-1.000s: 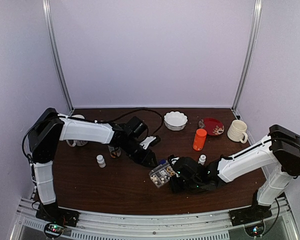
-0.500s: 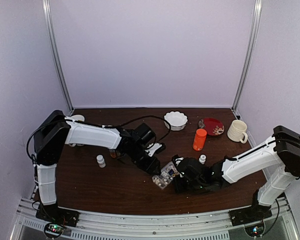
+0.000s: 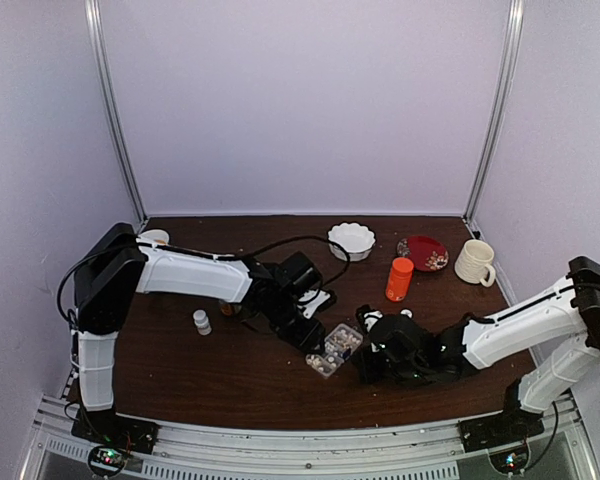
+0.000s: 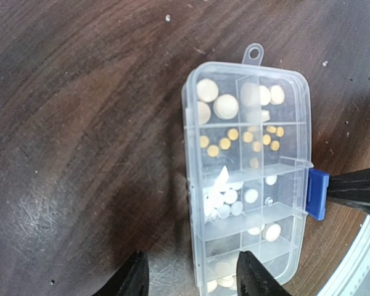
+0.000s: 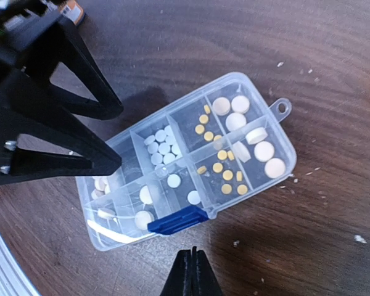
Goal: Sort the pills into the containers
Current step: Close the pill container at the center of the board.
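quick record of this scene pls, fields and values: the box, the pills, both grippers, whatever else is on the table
organizer box: flat on the table, between the two arms
pills: white and yellow discs, spread over several compartments
left gripper: open, over one end of the box
right gripper: shut, tip at the blue latch; contact unclear
further back: orange bottle, white bowl, red plate, mug
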